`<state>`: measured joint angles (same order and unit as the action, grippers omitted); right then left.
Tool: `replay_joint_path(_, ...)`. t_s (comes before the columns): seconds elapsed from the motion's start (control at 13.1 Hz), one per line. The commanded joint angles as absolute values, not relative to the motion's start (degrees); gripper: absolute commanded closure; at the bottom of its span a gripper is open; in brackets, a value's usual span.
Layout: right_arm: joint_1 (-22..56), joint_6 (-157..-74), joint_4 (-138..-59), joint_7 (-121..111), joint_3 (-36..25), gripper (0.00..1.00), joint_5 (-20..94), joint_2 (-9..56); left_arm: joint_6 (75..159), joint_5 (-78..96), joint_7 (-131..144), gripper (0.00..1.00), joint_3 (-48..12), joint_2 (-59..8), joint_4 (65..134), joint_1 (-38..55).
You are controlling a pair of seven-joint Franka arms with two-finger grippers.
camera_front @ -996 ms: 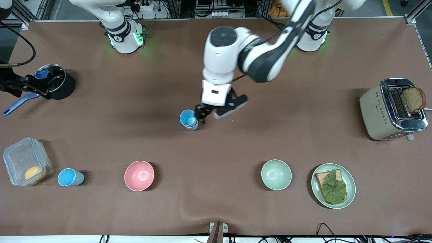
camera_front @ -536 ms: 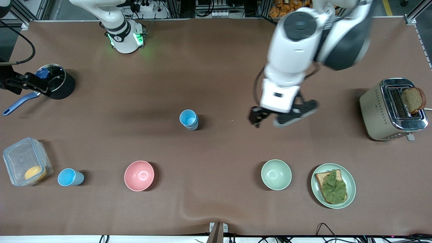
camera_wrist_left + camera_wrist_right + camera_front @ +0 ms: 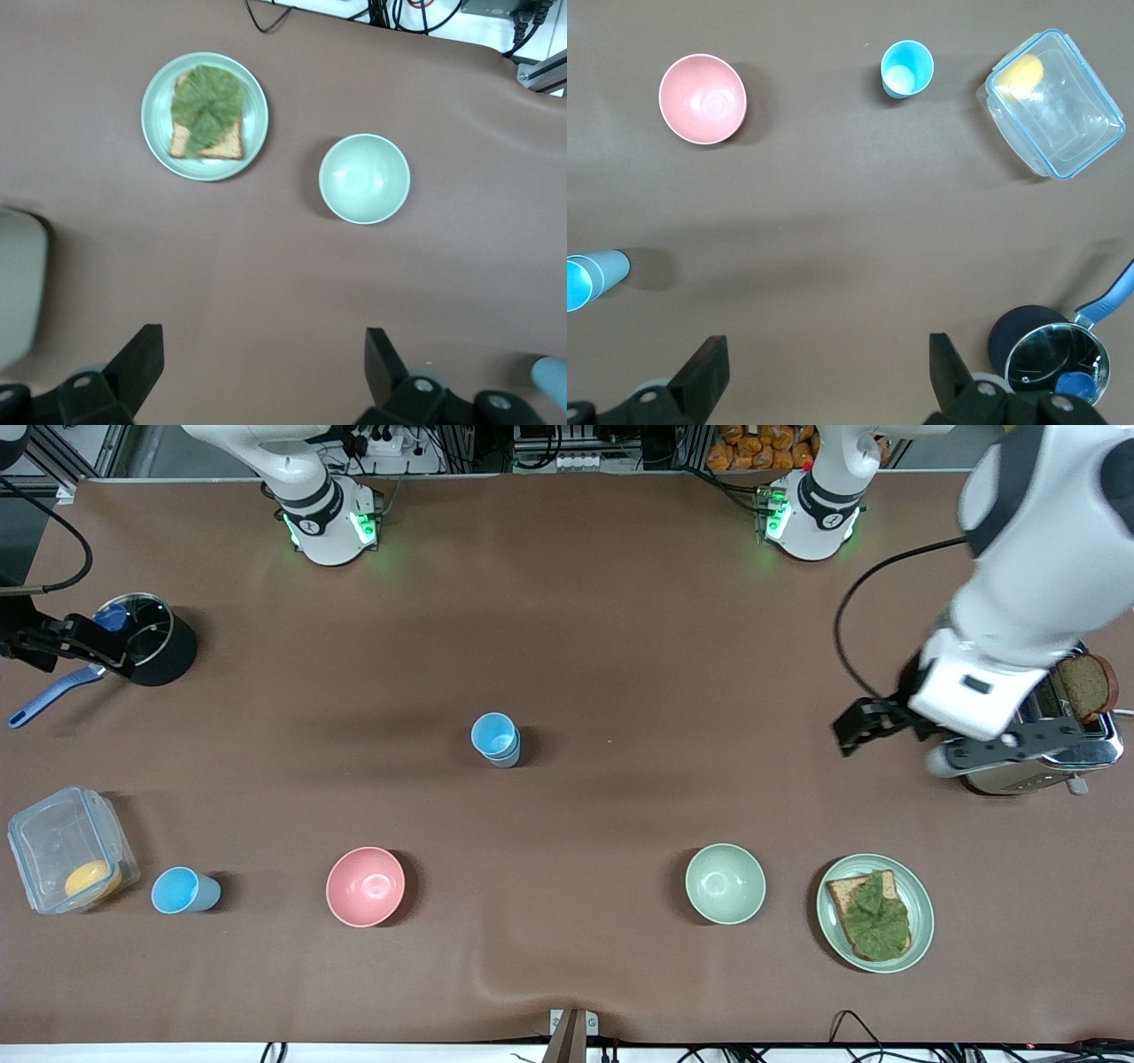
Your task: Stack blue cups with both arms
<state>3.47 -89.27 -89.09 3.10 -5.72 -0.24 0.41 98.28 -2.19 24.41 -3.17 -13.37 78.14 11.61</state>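
Two blue cups (image 3: 496, 740) stand nested in one stack at the middle of the table; the stack also shows in the right wrist view (image 3: 589, 274). A single blue cup (image 3: 183, 891) stands upright nearer the front camera, toward the right arm's end, beside a clear box; it also shows in the right wrist view (image 3: 906, 68). My left gripper (image 3: 858, 731) is open and empty in the air beside the toaster, over bare table (image 3: 263, 367). My right gripper (image 3: 89, 651) is open and empty, held high by the black pot (image 3: 828, 372).
A pink bowl (image 3: 365, 886) and a pale-green bowl (image 3: 725, 883) sit near the front. A plate with bread and lettuce (image 3: 921, 908) sits beside the green bowl. A toaster (image 3: 983, 717) holds bread. A lidded pot (image 3: 168, 657) and a clear box (image 3: 44, 841) stand at the right arm's end.
My left gripper has drawn away from the stacked cups and swung toward the left arm's end, up beside the toaster. The stack stays put. The right arm waits.
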Motion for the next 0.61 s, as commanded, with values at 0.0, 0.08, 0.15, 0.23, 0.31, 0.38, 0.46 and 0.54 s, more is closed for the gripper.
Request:
replay_joint_path(0.0, 1.93, -88.59, -88.86, 2.64, -4.31, 0.00, -1.23, -0.18, 97.38, 0.61, 15.68, 0.00, -4.04, -10.20, 79.89, 7.31)
replay_joint_path(0.08, 2.02, -88.68, -88.94, 2.64, -4.31, 0.00, -1.23, -0.18, 96.08, 0.79, 13.56, 0.00, -3.96, -10.11, 79.81, 6.86)
replay_joint_path(0.15, 2.11, -88.68, -88.95, 2.64, -4.31, 0.00, -1.23, -0.18, 95.02, 0.79, 12.93, 0.00, -3.87, -10.02, 79.80, 6.68)
replay_joint_path(0.23, 2.20, -88.86, -88.95, 2.64, -4.31, 0.00, -1.14, -0.18, 93.70, 0.79, 12.66, 0.00, -3.95, -10.02, 79.80, 5.81)
replay_joint_path(0.31, 2.28, -88.94, -89.12, 2.64, -4.31, 0.00, -1.23, -0.09, 92.82, 0.79, 11.70, 0.00, -4.74, -9.85, 79.80, 4.93)
replay_joint_path(0.38, 2.55, -88.86, -89.12, 2.64, -4.39, 0.00, -1.23, -0.17, 92.55, 0.79, 11.34, 0.00, -5.01, -9.67, 79.80, 4.66)
replay_joint_path(0.46, 2.29, -89.03, -88.95, 2.64, -4.39, 0.00, -1.23, -0.18, 92.11, 0.79, 10.73, 0.00, -5.18, -8.97, 80.15, 4.05)
replay_joint_path(0.54, 2.11, -89.12, -89.03, 2.64, -4.31, 0.00, -1.23, -0.09, 91.94, 0.79, 9.50, 0.00, -5.19, -7.14, 82.51, 3.96)
